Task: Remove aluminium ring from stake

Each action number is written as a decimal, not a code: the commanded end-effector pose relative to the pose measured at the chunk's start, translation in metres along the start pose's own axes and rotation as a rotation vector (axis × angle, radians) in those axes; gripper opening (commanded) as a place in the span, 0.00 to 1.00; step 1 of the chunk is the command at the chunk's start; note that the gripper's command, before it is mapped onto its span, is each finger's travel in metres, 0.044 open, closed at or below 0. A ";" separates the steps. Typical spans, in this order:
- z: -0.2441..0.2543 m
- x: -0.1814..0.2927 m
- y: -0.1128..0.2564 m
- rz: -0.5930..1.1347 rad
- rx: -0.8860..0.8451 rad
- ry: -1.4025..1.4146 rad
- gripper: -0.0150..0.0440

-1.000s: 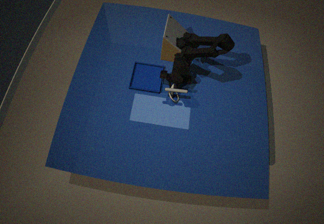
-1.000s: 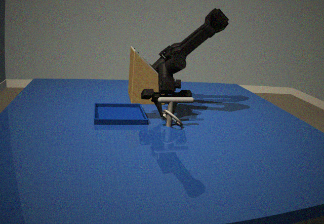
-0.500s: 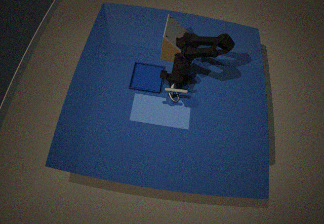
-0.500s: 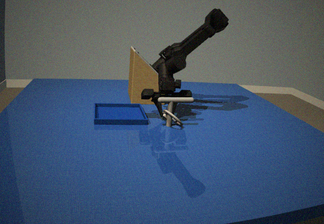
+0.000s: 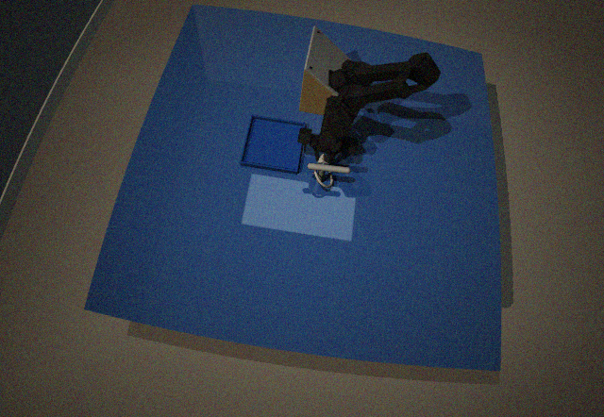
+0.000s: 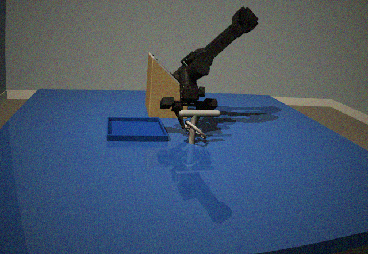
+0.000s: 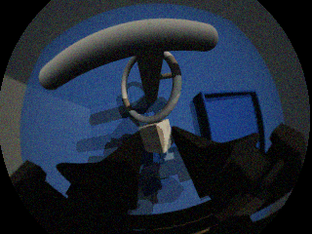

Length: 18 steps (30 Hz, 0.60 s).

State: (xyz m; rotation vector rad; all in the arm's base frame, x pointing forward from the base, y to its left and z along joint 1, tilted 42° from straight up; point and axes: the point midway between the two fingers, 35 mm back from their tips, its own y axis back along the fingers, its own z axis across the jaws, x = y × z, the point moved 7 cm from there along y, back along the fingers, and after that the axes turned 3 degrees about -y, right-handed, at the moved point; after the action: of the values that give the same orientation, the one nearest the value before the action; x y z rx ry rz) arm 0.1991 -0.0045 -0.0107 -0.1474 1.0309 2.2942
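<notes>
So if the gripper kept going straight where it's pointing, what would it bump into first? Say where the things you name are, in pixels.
Probably the steel stake (image 5: 331, 168) (image 6: 191, 140) (image 7: 150, 70), just past the ring (image 5: 326, 187) (image 6: 199, 131) (image 7: 177, 94) whose tab the gripper (image 5: 322, 158) (image 6: 186, 127) (image 7: 156, 132) is pinching. Depth is hard to judge, though, so the blue table top (image 5: 293, 300) (image 6: 148, 210) (image 7: 68, 122) might come first.
</notes>
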 end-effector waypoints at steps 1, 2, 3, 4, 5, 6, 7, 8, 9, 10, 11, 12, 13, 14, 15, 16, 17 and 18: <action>0.001 -0.006 0.006 -0.013 -0.005 0.010 0.25; 0.001 -0.006 0.007 -0.013 -0.005 0.009 0.25; 0.001 -0.007 0.008 -0.013 -0.005 0.009 0.25; 0.001 -0.007 0.008 -0.013 -0.005 0.009 0.25; 0.001 -0.007 0.008 -0.013 -0.005 0.009 0.25; 0.001 -0.007 0.008 -0.012 -0.005 0.009 0.25; 0.001 -0.007 0.008 -0.008 -0.004 0.009 0.25; 0.000 -0.008 0.007 -0.001 -0.004 0.008 0.25; -0.001 -0.009 0.007 0.007 -0.004 0.008 0.25; -0.002 -0.009 0.007 0.015 -0.004 0.007 0.25; -0.003 -0.010 0.007 0.023 -0.004 0.007 0.25; -0.004 -0.011 0.007 0.031 -0.004 0.006 0.25; -0.005 -0.012 0.007 0.039 -0.005 0.005 0.25; -0.006 -0.013 0.007 0.047 -0.005 0.005 0.25; -0.007 -0.013 0.007 0.054 -0.006 0.004 0.25; -0.008 -0.014 0.007 0.062 -0.007 0.003 0.25; -0.009 -0.015 0.007 0.069 -0.008 0.002 0.25; -0.010 -0.016 0.007 0.077 -0.010 0.001 0.25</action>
State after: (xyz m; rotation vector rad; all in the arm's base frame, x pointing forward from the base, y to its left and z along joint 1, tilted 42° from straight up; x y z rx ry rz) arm 0.2039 -0.0183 -0.0074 -0.1188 1.0445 2.3493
